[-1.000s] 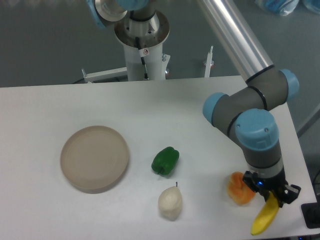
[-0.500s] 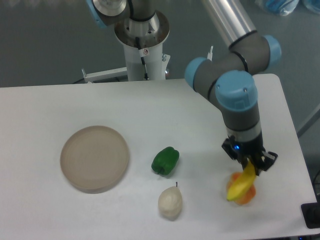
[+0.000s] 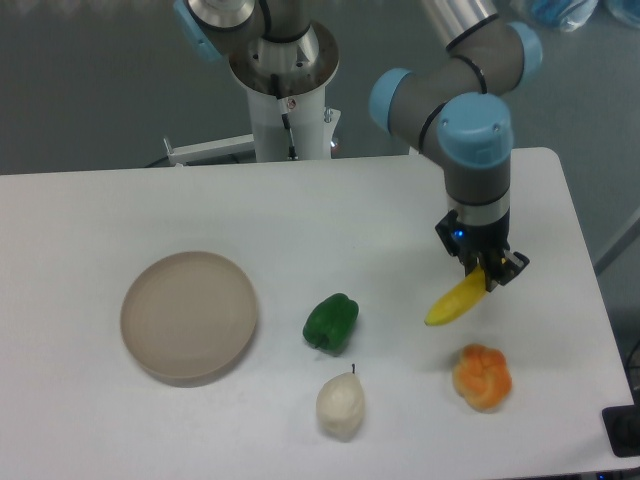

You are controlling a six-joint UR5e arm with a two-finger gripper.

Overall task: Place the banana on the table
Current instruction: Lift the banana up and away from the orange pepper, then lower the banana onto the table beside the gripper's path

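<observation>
Three fruits lie toward the near edge of the table (image 3: 120,205): the whitish pear (image 3: 340,405) closest to that edge, the orange pepper (image 3: 483,376) toward the near right corner, and the green pepper (image 3: 331,322) a little farther in. A round plate (image 3: 190,316) rests on the left half. Beyond the orange pepper, on the right side, the gripper (image 3: 481,276) is closed on the banana (image 3: 456,299), pinching its upper end so the fruit hangs tilted down to the left. The banana seems to be above the surface, not resting on it. I judge it is held over a bare spot, apart from the other things, so it can be lowered there.
</observation>
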